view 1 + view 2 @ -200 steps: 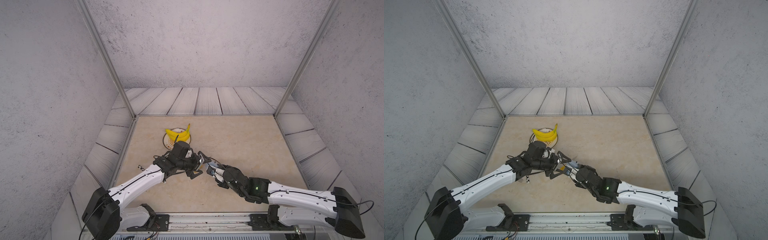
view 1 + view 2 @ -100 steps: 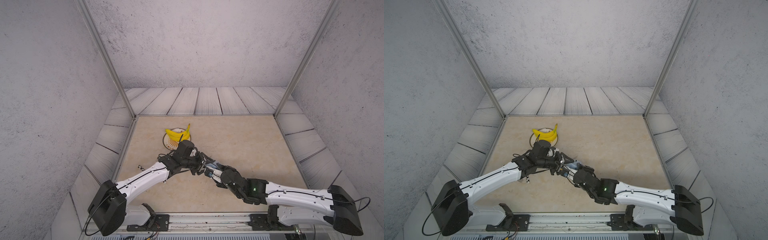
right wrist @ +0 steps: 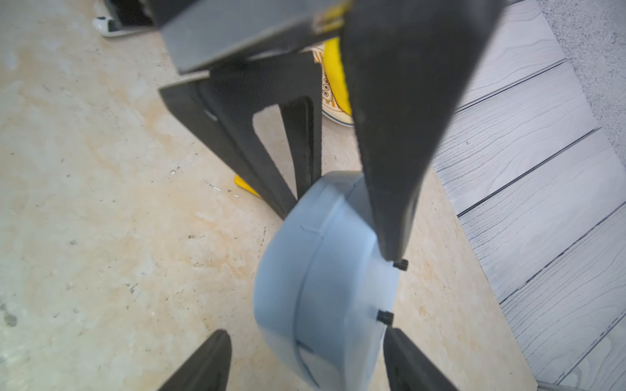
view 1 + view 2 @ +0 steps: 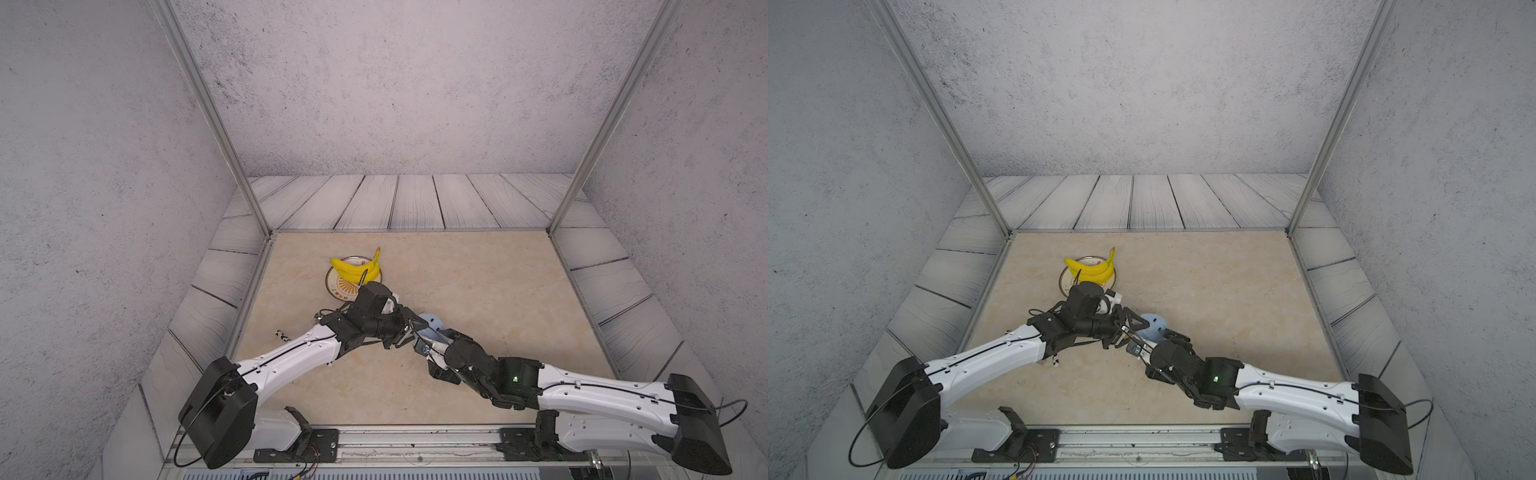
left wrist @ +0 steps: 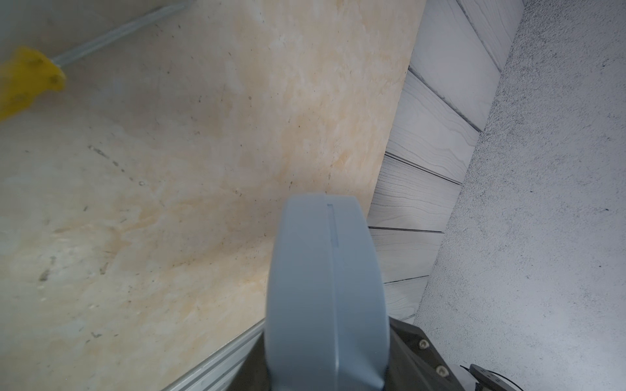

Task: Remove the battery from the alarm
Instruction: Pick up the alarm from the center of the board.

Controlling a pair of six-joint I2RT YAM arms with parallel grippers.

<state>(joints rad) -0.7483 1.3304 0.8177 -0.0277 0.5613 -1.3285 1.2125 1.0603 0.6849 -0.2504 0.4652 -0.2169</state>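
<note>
The left end effector (image 3: pixel 338 230) clamps the light-blue alarm (image 3: pixel 321 287) edge-on over the middle of the surface (image 4: pixel 478 282), the right end effector (image 3: pixel 305 338) gapes around it, and no battery shows, so removal looks undone

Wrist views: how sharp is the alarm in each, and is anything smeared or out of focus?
Left wrist view: alarm fills the near field, soft-edged though its seam reads; yellow screwdriver handle is smeared. Right wrist view: alarm slightly blurred, the left gripper's fingers nearest the lens out of focus; table texture crisp.
</note>
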